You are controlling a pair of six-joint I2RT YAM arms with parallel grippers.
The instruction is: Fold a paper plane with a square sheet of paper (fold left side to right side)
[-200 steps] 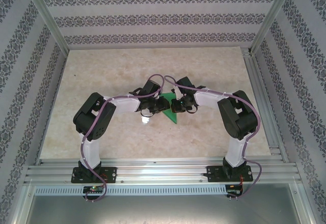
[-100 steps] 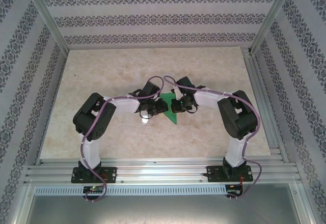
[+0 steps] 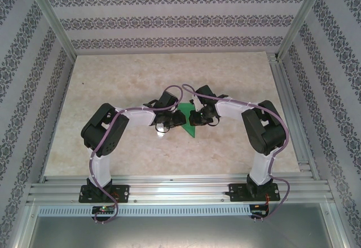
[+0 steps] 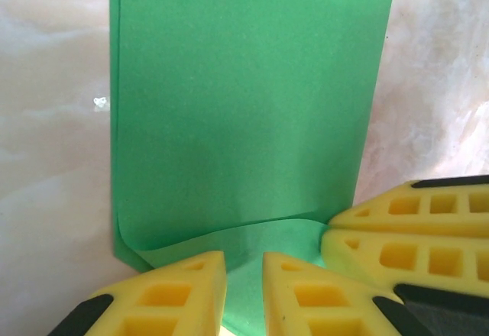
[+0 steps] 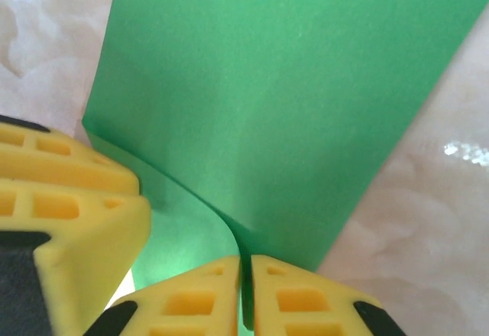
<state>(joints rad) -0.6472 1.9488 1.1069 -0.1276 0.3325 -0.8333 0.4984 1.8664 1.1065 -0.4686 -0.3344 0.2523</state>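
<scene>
Claw of the left arm [image 3: 176, 119] and claw of the right arm [image 3: 198, 117] meet over the green sheet of paper [image 3: 191, 127] at the centre of the bench [image 3: 113, 73]. Each arm rises from its base at the 6 o'clock edge, elbows outward, and bends its forearm inward, the left from 9 o'clock and the right from 3 o'clock. A purple cable [image 3: 95, 158] follows each arm.

Left wrist view: the left claw [image 4: 244, 263] has its fingers a narrow gap apart over the sheet [image 4: 244, 107], whose lower layer curls up at 6 o'clock; the right claw [image 4: 382, 229] enters at 4 o'clock.

Right wrist view: the right claw [image 5: 246, 267] has its pads drawn almost together, with the sheet's [image 5: 290, 107] raised layer running into the slit between them; the left claw [image 5: 76, 191] sits at 8 o'clock.

Materials: the fingers are yellow, moulded with rectangular pockets and black inserts. The paper is matte, plain, bright green, folded to a shape pointing toward 6 o'clock. The bench [image 5: 412, 229] is glossy cream with marbling.
</scene>
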